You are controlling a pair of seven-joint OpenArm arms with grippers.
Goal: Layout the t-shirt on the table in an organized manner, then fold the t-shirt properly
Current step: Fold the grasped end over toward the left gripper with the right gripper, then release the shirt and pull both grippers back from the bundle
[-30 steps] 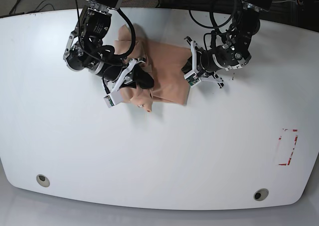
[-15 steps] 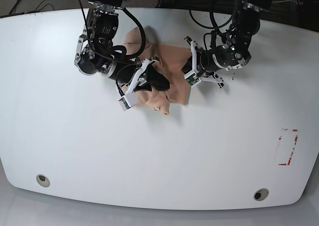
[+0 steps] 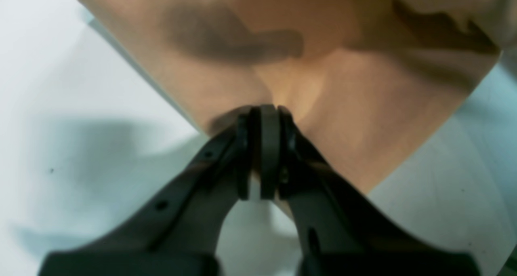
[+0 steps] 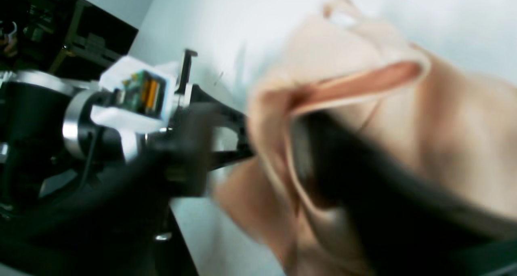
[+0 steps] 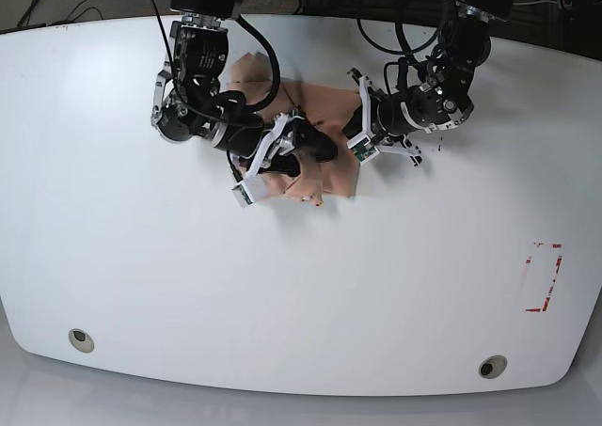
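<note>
The t-shirt (image 5: 324,167) lies bunched at twelve o'clock on the table (image 5: 310,285). The left gripper (image 3: 264,118) pinches its three-o'clock edge. The right gripper (image 5: 310,153) sits in the folds, jaws parted around cloth.

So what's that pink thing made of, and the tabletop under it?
The pink t-shirt looks like soft matte knit cloth, probably cotton: it bunches, folds and drapes limply where the left pincer pinches it. The table looks like hard, smooth white laminate or painted board, judging by its faint sheen and soft shadows; the exact material can't be told.
</note>
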